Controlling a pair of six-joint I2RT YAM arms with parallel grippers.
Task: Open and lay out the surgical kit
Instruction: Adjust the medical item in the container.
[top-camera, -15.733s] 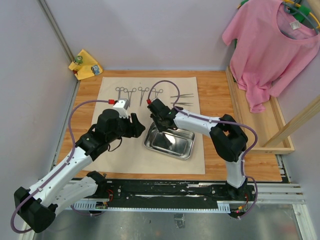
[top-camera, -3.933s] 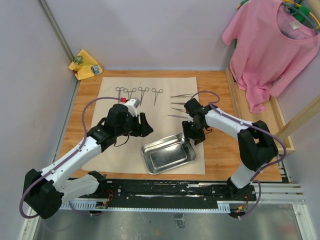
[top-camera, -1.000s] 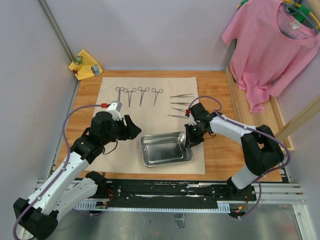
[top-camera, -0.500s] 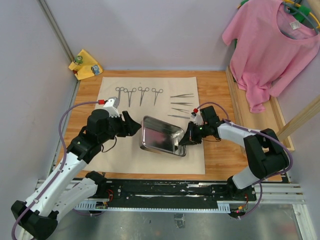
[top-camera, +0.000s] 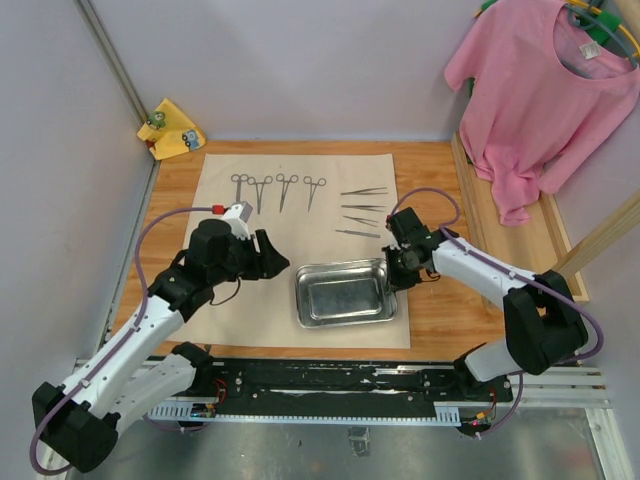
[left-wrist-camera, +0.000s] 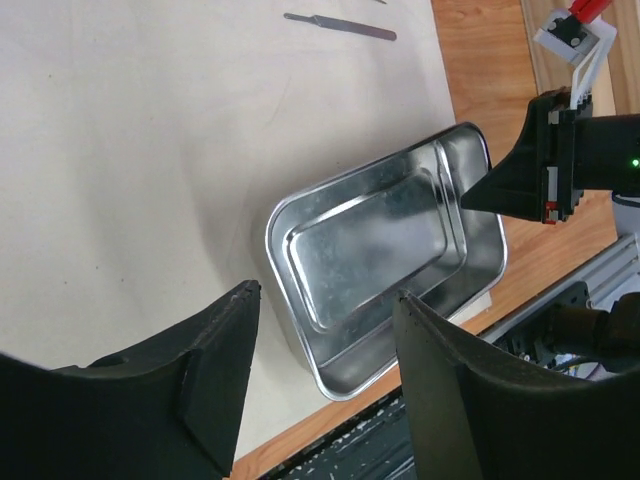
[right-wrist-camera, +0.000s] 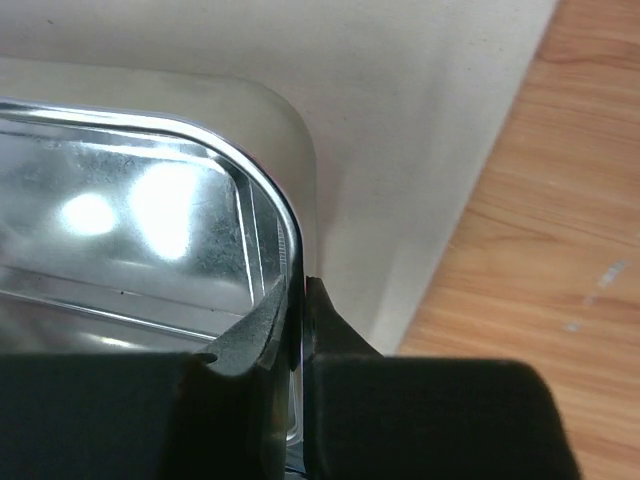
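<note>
The right end effector (top-camera: 393, 271) is gripping the shiny rectangular steel tray (top-camera: 345, 293) by its rim, seemingly placing it at the near-right corner of the beige cloth wrap (top-camera: 240, 305). The left end effector (top-camera: 277, 257) is hovering open, and I reckon a release by the right one is coming next.

Steel tray (right-wrist-camera: 150, 210): right wrist camera catches one corner only; the rest runs off left and bottom.
Right gripper (right-wrist-camera: 295, 312): fingers blurred, too near the lens; the rim between them is mostly covered.
Forceps (top-camera: 273, 187): too small overhead to tell if locked.
Pink T-shirt (top-camera: 540, 90): clipped by the top and right edges.
</note>
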